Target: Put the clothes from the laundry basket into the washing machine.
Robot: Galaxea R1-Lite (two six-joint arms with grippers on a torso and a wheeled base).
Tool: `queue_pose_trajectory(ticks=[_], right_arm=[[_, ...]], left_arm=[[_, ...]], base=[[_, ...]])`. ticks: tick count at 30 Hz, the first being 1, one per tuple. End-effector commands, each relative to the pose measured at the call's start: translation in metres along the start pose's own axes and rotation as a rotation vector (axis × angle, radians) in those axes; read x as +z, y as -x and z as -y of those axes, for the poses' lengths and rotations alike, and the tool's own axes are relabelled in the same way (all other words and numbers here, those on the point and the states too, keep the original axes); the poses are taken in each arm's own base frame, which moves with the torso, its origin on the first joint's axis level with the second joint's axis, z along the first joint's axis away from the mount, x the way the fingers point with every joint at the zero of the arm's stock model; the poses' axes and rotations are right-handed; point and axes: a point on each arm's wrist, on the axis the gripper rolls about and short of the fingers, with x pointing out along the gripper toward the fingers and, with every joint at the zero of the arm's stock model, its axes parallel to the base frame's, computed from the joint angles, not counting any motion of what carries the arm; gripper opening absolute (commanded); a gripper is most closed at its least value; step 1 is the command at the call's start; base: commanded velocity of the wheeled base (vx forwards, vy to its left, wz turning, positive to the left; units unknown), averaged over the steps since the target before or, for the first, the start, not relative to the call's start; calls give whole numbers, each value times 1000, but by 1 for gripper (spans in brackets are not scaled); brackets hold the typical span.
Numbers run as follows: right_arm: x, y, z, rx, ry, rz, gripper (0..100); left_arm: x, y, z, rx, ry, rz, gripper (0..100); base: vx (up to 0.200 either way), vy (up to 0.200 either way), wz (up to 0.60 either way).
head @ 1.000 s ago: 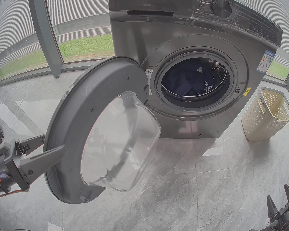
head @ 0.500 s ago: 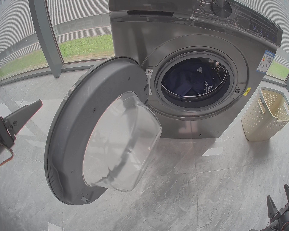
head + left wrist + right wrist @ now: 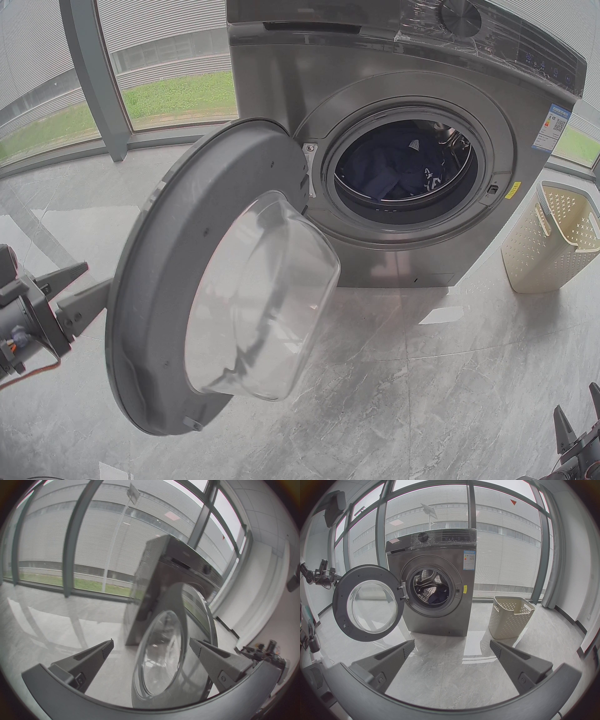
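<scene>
Since the soft dark clothes [image 3: 394,165] lie inside the drum [image 3: 461,149], I judge the stiff door [image 3: 206,206] wants a push at its rim; left gripper [image 3: 94,279] and right gripper [image 3: 451,642] stand wide, empty.

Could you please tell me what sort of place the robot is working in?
Probably a laundry area in a modern building: a front-loading washing machine with its door open, a cream laundry basket beside it, a grey tiled floor and tall windows.
</scene>
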Motion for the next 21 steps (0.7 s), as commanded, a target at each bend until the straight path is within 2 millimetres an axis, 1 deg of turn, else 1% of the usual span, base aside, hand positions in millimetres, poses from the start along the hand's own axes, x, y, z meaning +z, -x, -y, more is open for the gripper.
queue_pose_trajectory(ticks=[1, 5, 11, 13, 16, 21], right_arm=[[-5, 0, 0, 1, 0, -5, 100], [-5, 0, 0, 1, 0, -5, 100], [-5, 0, 0, 2, 0, -5, 100], [-5, 0, 0, 1, 0, -5, 100], [-5, 0, 0, 1, 0, -5, 100], [-5, 0, 0, 1, 0, -3, 100]], left_arm=[[-11, -5, 11, -101, -2, -59, 100], [-17, -11, 20, -167, -2, -105, 100], [-23, -25, 26, -209, -4, -154, 100], [-23, -29, 27, -217, -5, -154, 100], [-24, -40, 32, -234, -10, -147, 100], [-23, -54, 38, -247, -16, -117, 100]], base=[[0, 0, 0], [0, 0, 0], [0, 0, 0], [0, 0, 0], [0, 0, 0], [0, 0, 0]])
